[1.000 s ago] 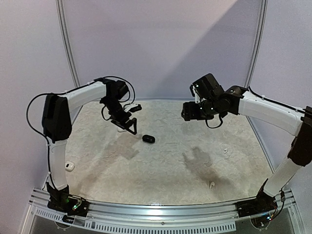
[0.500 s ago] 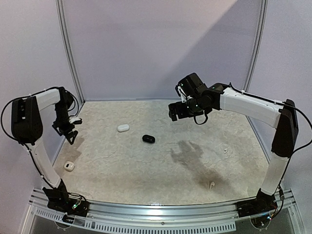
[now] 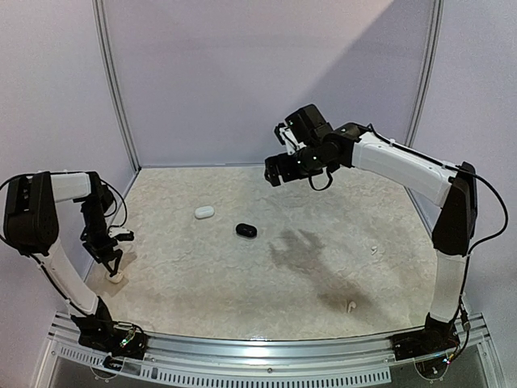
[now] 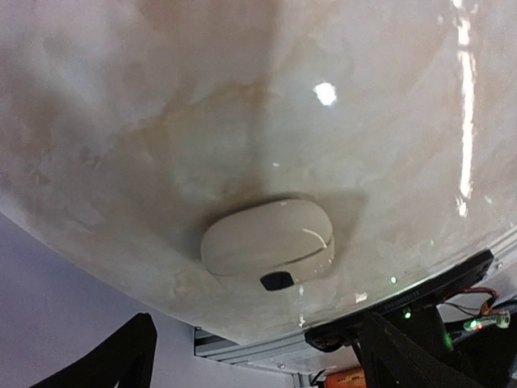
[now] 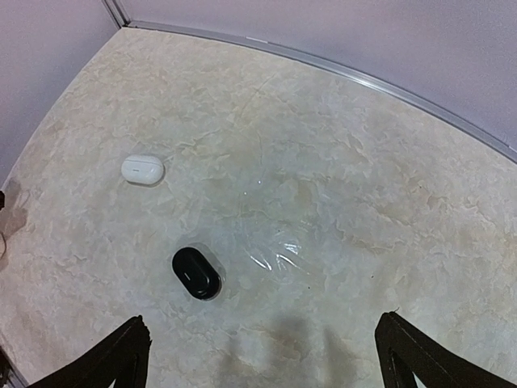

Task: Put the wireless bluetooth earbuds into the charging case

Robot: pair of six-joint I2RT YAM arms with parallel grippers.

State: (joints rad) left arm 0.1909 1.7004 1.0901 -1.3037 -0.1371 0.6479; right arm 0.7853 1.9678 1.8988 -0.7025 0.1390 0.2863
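Note:
A closed white charging case (image 4: 266, 246) lies on the marble tabletop near the left front edge, also seen from above (image 3: 115, 276). My left gripper (image 3: 111, 260) hangs low just over it, open, its dark fingers (image 4: 121, 360) standing to either side short of the case. A second white case (image 3: 203, 212) and a black case (image 3: 245, 230) lie mid-table, both closed, and both show in the right wrist view: white case (image 5: 143, 170), black case (image 5: 196, 272). My right gripper (image 3: 276, 171) is high at the back, open and empty. Two tiny white earbuds (image 3: 374, 249) (image 3: 351, 306) lie at the right.
A curved metal rail (image 3: 266, 349) bounds the near table edge, close to the left case. Grey walls (image 3: 258, 73) enclose the back and sides. The right arm's shadow (image 3: 303, 250) falls on the table's middle.
My left arm swung from mid-table to the left front and dropped over the white case there; a white case it was covering now shows. My right arm rose leftward and its jaws widened.

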